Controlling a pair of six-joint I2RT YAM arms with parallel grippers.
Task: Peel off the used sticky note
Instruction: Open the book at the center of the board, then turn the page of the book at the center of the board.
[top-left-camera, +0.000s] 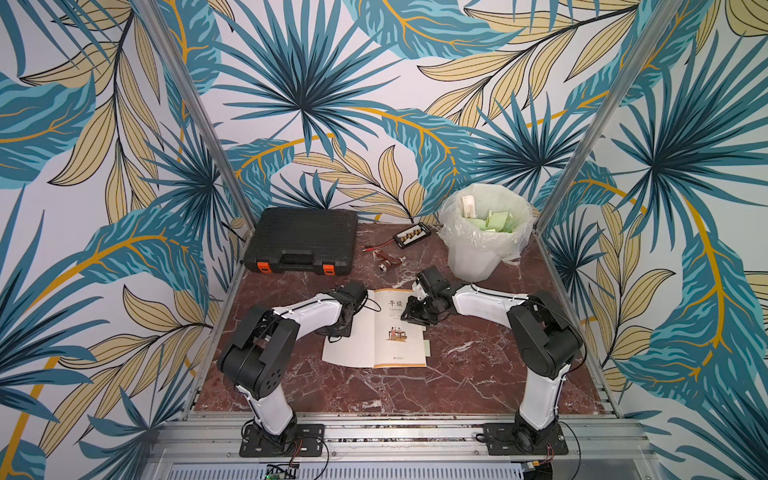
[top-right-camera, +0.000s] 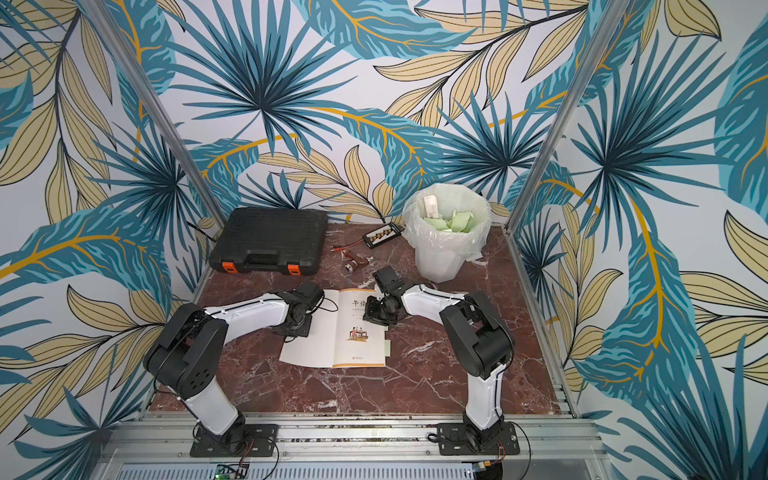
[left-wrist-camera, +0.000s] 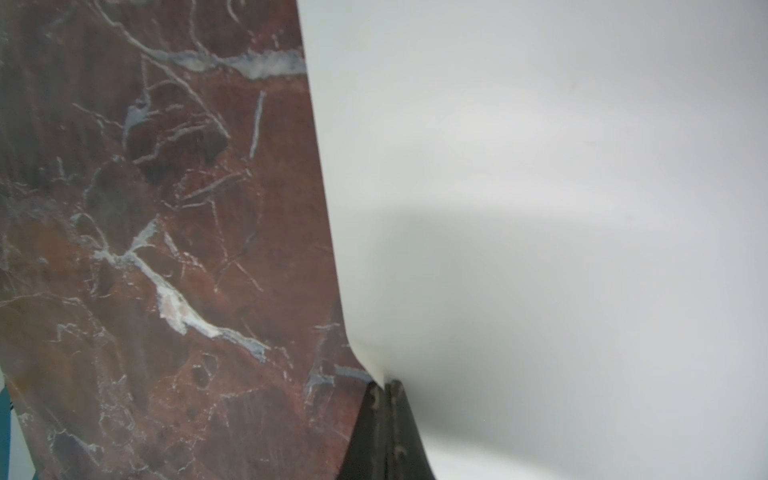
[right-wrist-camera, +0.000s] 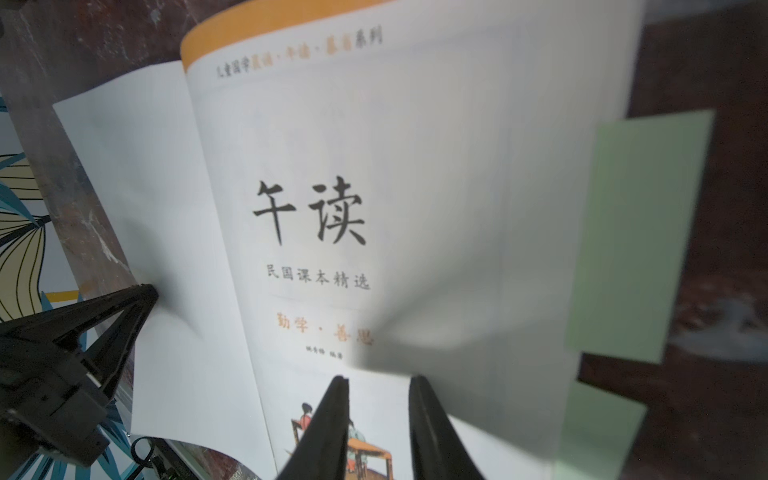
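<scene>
A red marble table (top-left-camera: 478, 374) is seen in both top views, walled in by leaf-patterned panels. At its far side a black case (top-left-camera: 303, 241) with orange latches is laid flat, and a white bin (top-left-camera: 473, 262) lined with a clear bag is stood to the right of it, with green paper scraps seen inside. An open book (top-left-camera: 399, 353) is laid near the middle of the table, its title page turned up. The left gripper (left-wrist-camera: 384, 388) is closed tight, and the edge of the blank left page (left-wrist-camera: 540, 166) is pinched between its fingers and lifted slightly off the table. The right gripper (right-wrist-camera: 379, 380) is held over the title page just above the printed drawing, its jaws set a narrow gap apart; whether the fingertips are touching the paper cannot be told from this angle. A green sticky note (right-wrist-camera: 640, 237) is stuck at the right edge of the title page, level with the title, and most of it is left jutting out over the table, apart from the right gripper. A second note (right-wrist-camera: 602, 432) is stuck further down the same edge and is also seen in a top view (top-left-camera: 427, 347). Between the case and the bin, a small black board (top-left-camera: 411, 235) with wires and a small metal part (top-left-camera: 388, 262) are laid on the table.
</scene>
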